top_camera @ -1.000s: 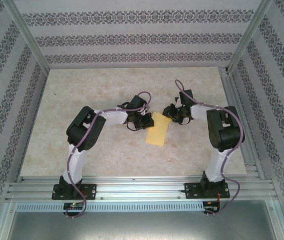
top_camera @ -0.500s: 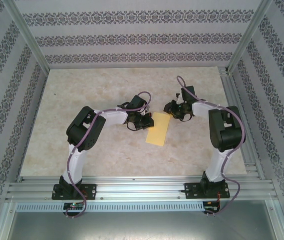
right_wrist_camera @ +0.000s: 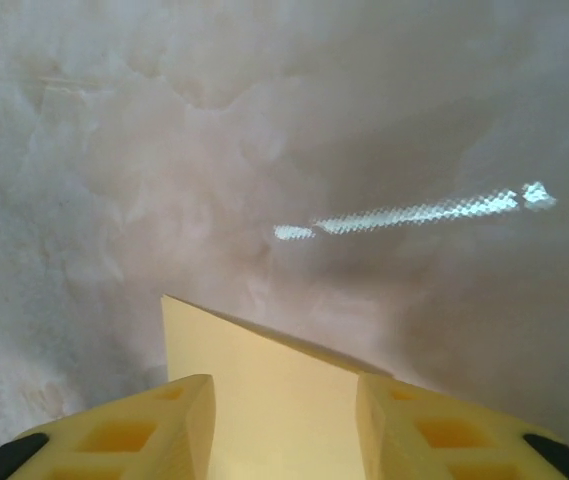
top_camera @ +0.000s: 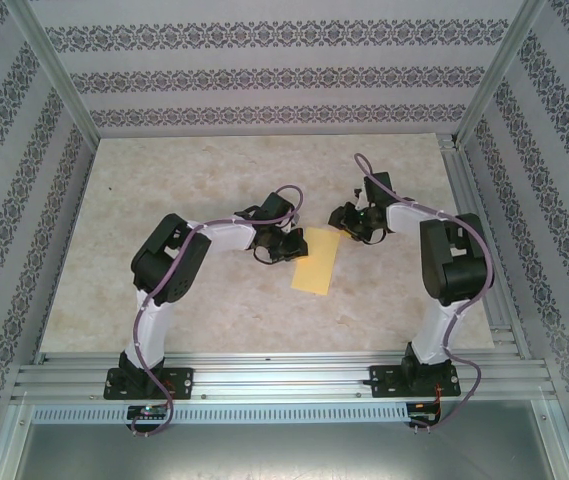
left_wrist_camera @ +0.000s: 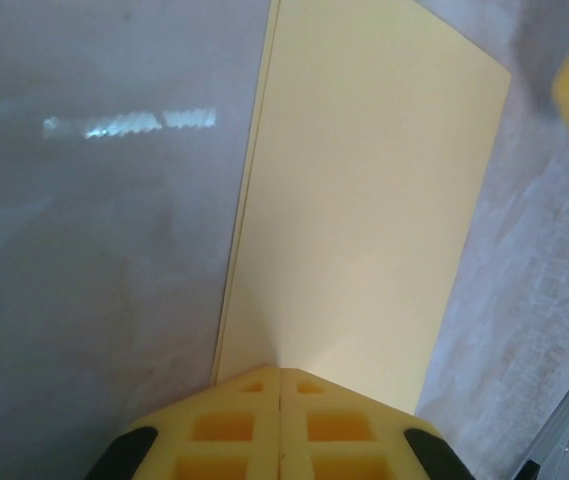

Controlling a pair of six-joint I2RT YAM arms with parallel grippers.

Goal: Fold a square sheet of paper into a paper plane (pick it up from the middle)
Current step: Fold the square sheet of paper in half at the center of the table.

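My left end effector (left_wrist_camera: 281, 380), pressed together, touches the folded yellow sheet of paper (left_wrist_camera: 364, 200); my right end effector (right_wrist_camera: 284, 395) is spread astride its corner.

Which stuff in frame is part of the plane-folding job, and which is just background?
Job:
- yellow paper, folded to a rectangle
- left claw, shut, tips at the paper's edge
- right claw, open astride a paper corner

Background:
- marble table top
- aluminium frame
- patterned walls

Left end effector (left_wrist_camera: 280, 378) closed, right (right_wrist_camera: 284, 405) parted
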